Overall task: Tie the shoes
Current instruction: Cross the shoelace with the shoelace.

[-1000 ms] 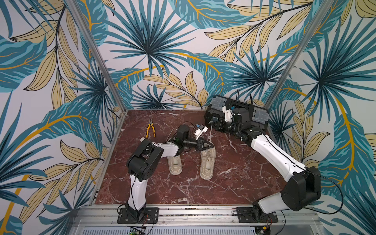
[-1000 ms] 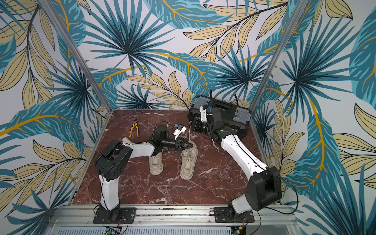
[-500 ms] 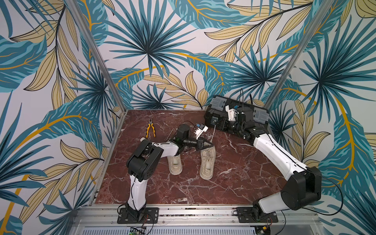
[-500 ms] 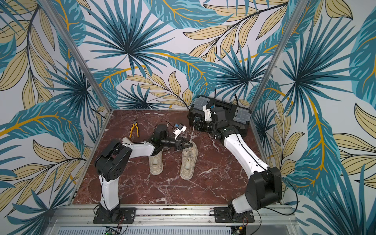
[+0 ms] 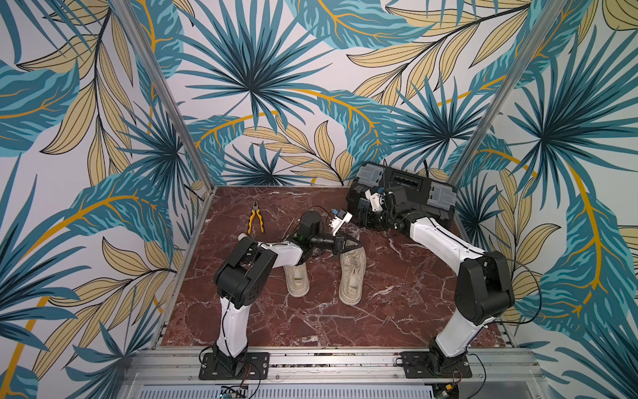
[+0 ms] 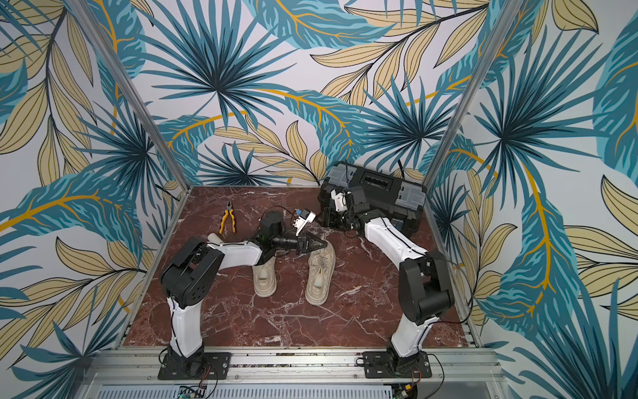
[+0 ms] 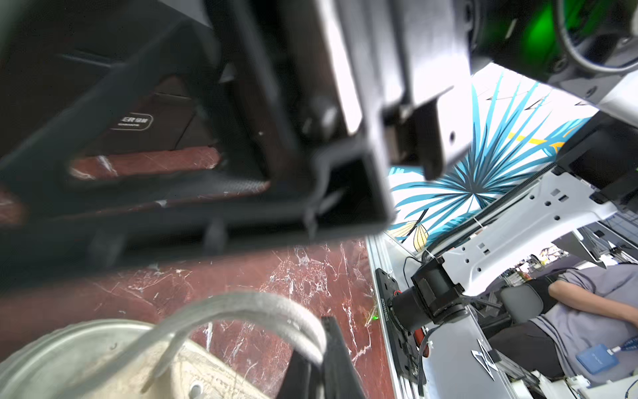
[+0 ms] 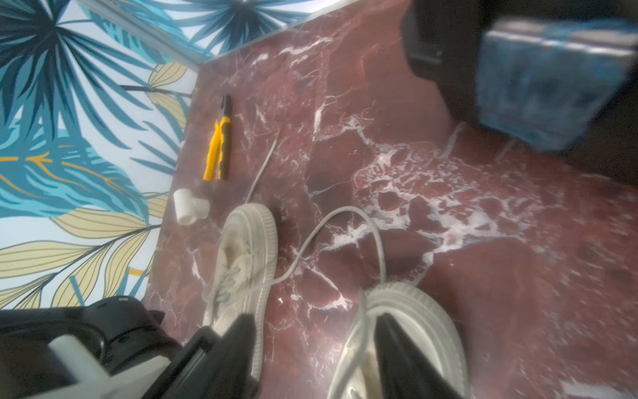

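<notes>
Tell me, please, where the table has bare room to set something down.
The table's front strip, between the shoes' heels and the rail, is bare; so is the patch between the shoes and the right arm. It is crowded at the toes, where the left gripper pinches a lace, and by the toolbox.

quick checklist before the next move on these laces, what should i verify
1. Grip on the lace: ok, the left gripper is shut on it over the toe of the right shoe.
2. Second hand free: ok, the right gripper has its fingers apart and pinches nothing.
3. Bow formed: not ok, a loose strand loops across the table between the shoes.
4. Shoes steady: ok, the left shoe and right shoe stand upright, side by side.
5. Clutter: ok, the pliers and white fitting lie off to the side.
6. Room behind the right gripper: cannot tell, the toolbox sits close.
</notes>
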You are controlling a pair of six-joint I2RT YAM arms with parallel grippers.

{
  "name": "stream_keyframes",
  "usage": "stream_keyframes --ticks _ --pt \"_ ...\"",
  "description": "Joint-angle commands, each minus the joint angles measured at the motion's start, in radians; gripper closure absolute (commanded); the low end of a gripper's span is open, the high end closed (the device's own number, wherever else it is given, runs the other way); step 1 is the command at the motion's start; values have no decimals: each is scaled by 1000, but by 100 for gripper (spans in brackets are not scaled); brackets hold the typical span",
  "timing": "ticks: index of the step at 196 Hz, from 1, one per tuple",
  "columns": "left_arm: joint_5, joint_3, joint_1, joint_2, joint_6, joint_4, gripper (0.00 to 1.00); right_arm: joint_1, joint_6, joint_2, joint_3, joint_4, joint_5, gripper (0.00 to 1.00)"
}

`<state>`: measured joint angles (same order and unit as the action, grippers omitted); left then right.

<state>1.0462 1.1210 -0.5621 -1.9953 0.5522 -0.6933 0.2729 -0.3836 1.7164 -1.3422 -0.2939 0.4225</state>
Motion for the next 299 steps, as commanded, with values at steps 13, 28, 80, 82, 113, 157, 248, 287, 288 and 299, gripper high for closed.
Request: stream_keyframes --ticks 13,28,80,82,113,157,248,287,288,299 --pt "-41 -25 4 24 34 -60 99 -68 124 -157 88 -51 -105 31" --pt "-46 -21 4 19 43 -69 99 -79 160 -226 157 -49 -129 30" --pt "-51 -19 4 10 52 -76 99 -81 110 -375 550 323 23 36" --pt "-52 -18 5 9 52 -74 99 -81 105 -373 562 340 32 36" --pt "-45 -15 5 10 45 -61 99 -75 97 -299 583 449 128 42" --pt "-43 -10 4 7 48 -61 99 -72 138 -192 545 490 208 42" --pt "-28 5 5 7 41 -32 99 -54 175 -33 433 542 321 45" --pt "-35 13 4 5 34 -18 99 -52 174 -4 417 544 338 66" --pt "-36 13 5 4 34 -18 99 -52 175 -4 417 543 337 67" --pt "-41 11 7 6 32 -17 99 -53 179 -14 417 523 320 77"
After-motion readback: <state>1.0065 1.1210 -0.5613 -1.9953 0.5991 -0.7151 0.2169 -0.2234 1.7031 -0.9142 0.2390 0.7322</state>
